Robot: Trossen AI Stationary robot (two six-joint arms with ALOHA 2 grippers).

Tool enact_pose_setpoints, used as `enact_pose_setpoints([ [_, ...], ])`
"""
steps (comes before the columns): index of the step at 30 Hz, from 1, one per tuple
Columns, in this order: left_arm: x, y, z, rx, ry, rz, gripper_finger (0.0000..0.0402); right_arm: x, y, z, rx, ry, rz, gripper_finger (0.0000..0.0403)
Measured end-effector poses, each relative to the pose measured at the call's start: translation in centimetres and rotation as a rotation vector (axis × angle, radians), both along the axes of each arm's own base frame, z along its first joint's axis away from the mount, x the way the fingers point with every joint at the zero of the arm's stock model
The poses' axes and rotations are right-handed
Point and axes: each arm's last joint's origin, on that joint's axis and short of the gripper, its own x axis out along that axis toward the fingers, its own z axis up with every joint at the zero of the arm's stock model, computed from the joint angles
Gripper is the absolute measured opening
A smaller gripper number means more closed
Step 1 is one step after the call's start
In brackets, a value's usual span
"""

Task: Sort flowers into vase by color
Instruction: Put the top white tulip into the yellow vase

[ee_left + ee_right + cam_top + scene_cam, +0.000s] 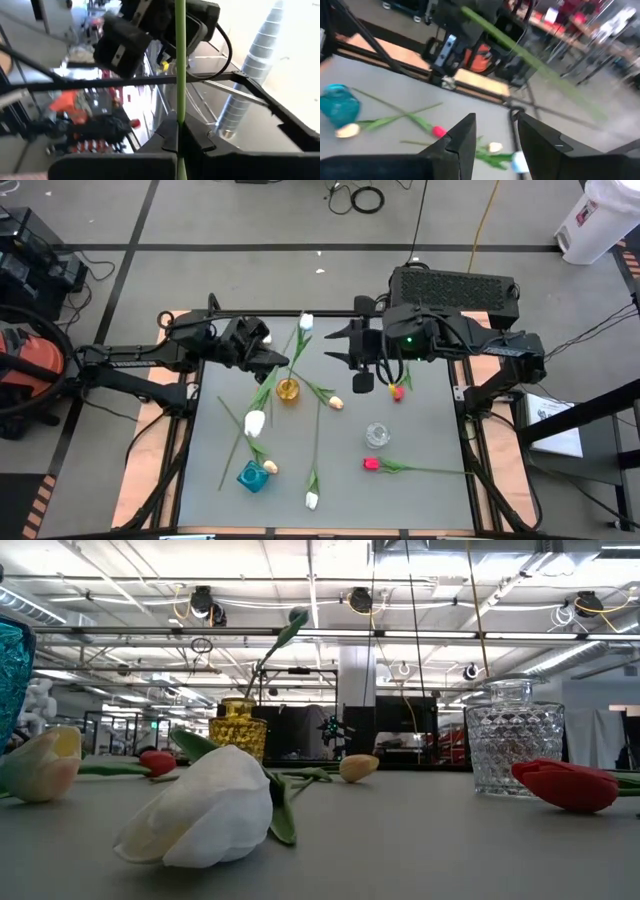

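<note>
Light falls evenly from above, so the grey bench (pixel 400 490) is bright in the high view and carries only faint, soft shadows under the stems. In the low view, rows of ceiling lights (pixel 420 600) glare white overhead; the white tulip head (pixel 205 810) closest to the lens is slightly soft, and the clear glass vase (pixel 513 737) sparkles with small highlights. The left wrist view is washed out on one side, where a pale wall (pixel 295 55) blows out to near white. The right wrist view is smeared throughout, its green stem (pixel 530 60) a blurred streak.
</note>
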Motion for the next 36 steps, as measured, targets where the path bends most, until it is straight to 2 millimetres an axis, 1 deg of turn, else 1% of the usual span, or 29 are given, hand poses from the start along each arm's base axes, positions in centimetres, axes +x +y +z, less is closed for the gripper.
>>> enact_pose_setpoints([
  [5, 0.0, -0.1, 0.0, -0.077, 0.038, -0.072, 0.0004, 0.2, 1.1, 0.8, -0.142, -0.062, 0.016, 0.0137],
  [9, 0.0, -0.1, 0.0, -0.118, 0.056, -0.092, 0.0004, 0.9, 1.6, 1.2, -0.227, -0.116, 0.047, 0.0137],
  [14, 0.0, -0.1, -0.1, -0.143, 0.068, -0.101, 0.0004, 2.2, 1.8, 0.6, -0.285, -0.114, 0.056, 0.0137],
  [19, 0.1, -0.1, -0.1, -0.165, 0.079, -0.107, 0.0004, 3.6, 1.7, -0.6, -0.343, -0.068, 0.028, 0.0137],
  [22, 0.5, -0.1, -0.4, -0.182, 0.098, -0.110, 0.0004, 4.3, 1.7, -1.1, -0.362, -0.054, 0.031, 0.0137],
  [26, 1.2, 0.0, -0.9, -0.194, 0.122, -0.111, 0.0004, 4.9, 1.6, -1.3, -0.367, -0.069, 0.003, 0.0137],
  [33, 1.3, 0.0, -0.8, -0.193, 0.094, -0.108, 0.0004, 4.9, 1.6, -1.4, -0.366, -0.067, -0.001, 0.0136],
  [36, 1.3, 0.0, -0.8, -0.196, 0.092, -0.100, 0.0004, 4.9, 1.6, -1.4, -0.366, -0.061, 0.003, 0.0130],
])
